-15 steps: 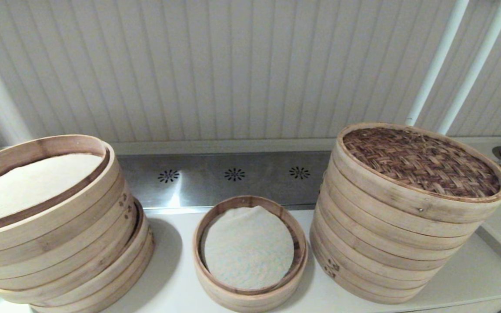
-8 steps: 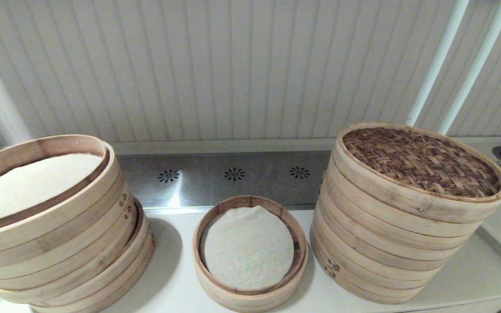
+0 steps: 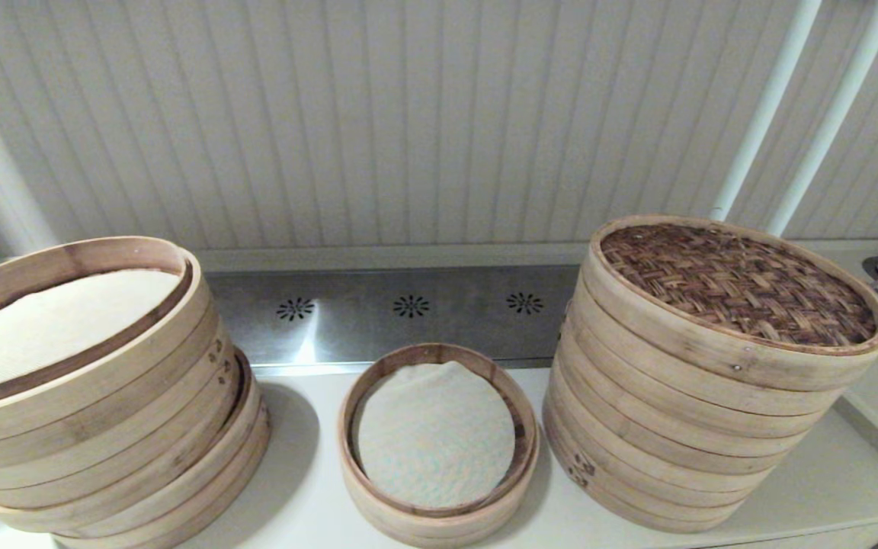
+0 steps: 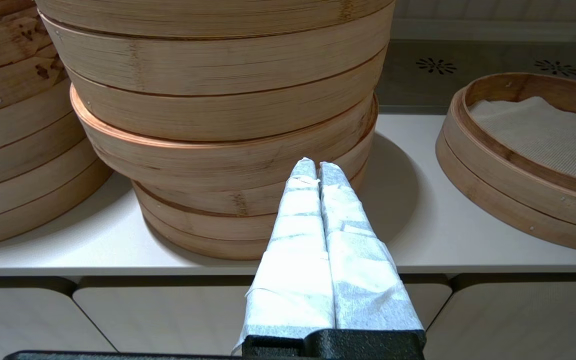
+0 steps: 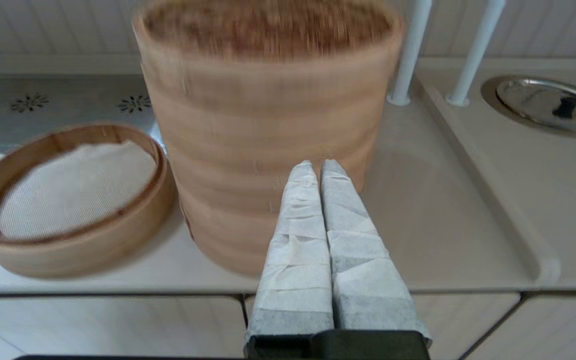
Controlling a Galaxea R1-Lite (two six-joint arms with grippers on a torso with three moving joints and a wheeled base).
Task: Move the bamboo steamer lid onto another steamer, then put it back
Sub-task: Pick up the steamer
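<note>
left gripper (image 4: 319, 165): two long tapering fingers (image 4: 298, 235), each wrapped in whitish, creased tape in overlapping bands; black, textured base block below. right gripper (image 5: 318, 164): same build, pale tape-wrapped fingers (image 5: 300, 235), greyer near the black base. no cables or markings visible.

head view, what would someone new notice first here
The tall stack of steamer tiers on the right stands out, capped by the bamboo steamer lid with its dark woven top. In the middle sits a single low steamer with a whitish cloth liner, and a wide leaning stack fills the left. The left gripper and right gripper are shut, short of the counter's front edge.
</note>
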